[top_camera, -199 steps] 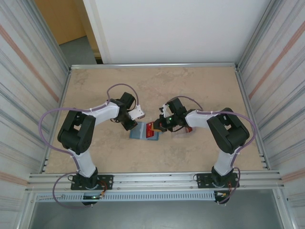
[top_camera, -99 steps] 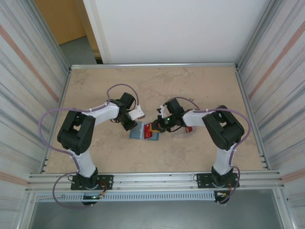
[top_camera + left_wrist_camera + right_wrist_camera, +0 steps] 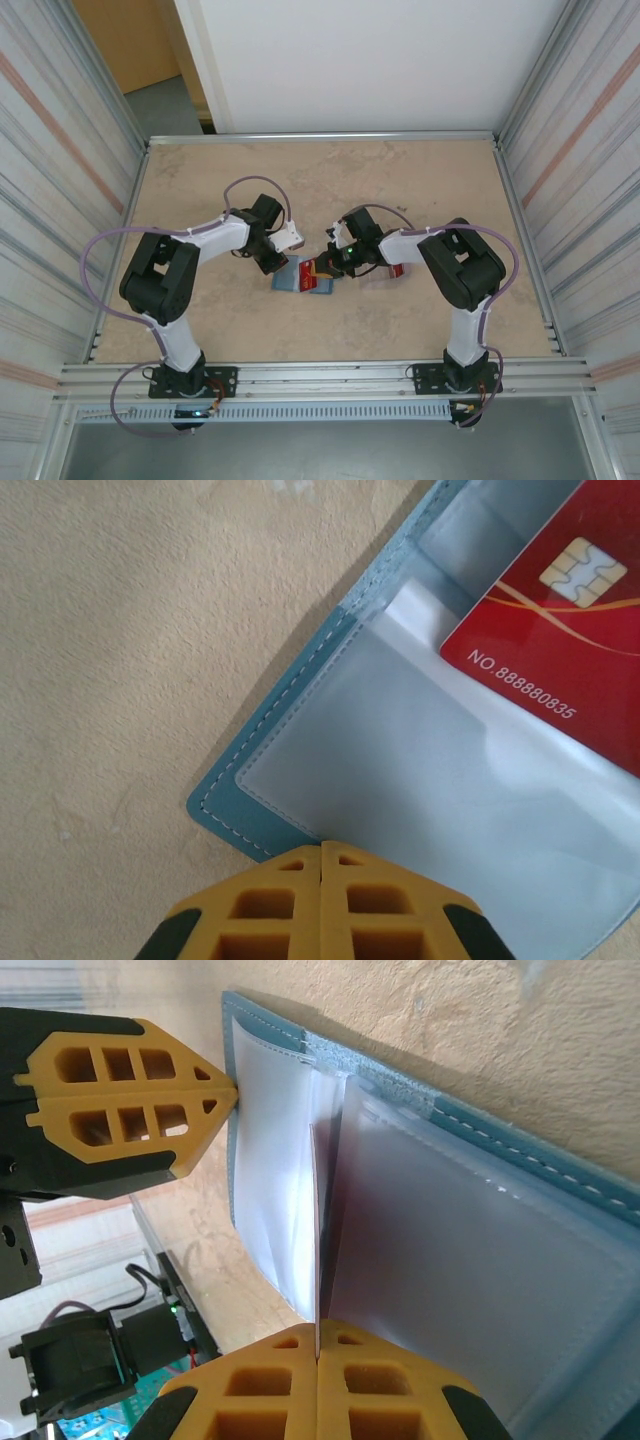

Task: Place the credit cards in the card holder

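From above, the teal card holder [image 3: 296,279] lies open on the table [image 3: 200,180], just near of centre, between the two arms. The left gripper [image 3: 279,264] comes down on its left part. The right gripper [image 3: 328,264] meets it from the right with a red credit card [image 3: 317,268] over the holder's right half. A second red card [image 3: 396,270] lies on the table further right, partly under the right arm. The risk I see here is that arm brushing this card and sliding it out of easy reach.

From the left wrist, the left gripper [image 3: 322,852] has its fingers pressed together with nothing between them. The tip rests on the card holder [image 3: 226,806] at the near edge of its clear pocket [image 3: 420,780]. The red credit card [image 3: 560,630] sits at the far right, one corner over the pocket's mouth. The pin is a single point, so a sideways push from the card could pivot the holder around it.

From the right wrist, the right gripper [image 3: 318,1345] is clamped on the red credit card [image 3: 316,1230], seen edge-on as a thin line. The card stands between two clear sleeves of the card holder [image 3: 560,1185]. The left gripper [image 3: 215,1095] touches the holder's far-left edge. The card could catch the pocket lip or slip behind the sleeve instead of into it — the film is limp and hard to read. Pushing on would then buckle the sleeve or twist the card in the grip.
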You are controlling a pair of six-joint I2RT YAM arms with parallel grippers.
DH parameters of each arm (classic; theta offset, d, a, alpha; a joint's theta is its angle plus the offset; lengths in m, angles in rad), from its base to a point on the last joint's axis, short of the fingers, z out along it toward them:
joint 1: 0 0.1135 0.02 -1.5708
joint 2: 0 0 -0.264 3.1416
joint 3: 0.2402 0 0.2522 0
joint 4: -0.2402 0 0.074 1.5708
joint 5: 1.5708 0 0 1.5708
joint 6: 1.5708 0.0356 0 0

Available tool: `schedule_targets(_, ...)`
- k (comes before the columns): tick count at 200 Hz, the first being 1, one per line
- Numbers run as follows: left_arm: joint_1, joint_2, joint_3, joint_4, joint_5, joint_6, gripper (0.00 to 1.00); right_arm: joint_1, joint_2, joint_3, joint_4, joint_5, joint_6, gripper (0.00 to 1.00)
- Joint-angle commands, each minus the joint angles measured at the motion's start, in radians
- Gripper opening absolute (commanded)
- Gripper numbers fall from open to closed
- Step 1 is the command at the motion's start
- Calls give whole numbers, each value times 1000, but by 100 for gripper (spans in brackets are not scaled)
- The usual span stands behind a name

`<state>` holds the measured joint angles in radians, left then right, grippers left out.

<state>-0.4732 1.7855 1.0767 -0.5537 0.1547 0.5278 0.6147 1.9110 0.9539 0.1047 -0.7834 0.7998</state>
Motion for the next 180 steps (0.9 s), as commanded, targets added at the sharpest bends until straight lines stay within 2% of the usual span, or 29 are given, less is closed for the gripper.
schedule_targets(1, -7, 22, -37, 22, -25, 18, 0, 4, 12, 16, 2, -12, -18, 0)
schedule_targets(180, -7, 12, -49, 34, -34, 31, 0, 7, 18, 26, 41, -18, -17, 0)
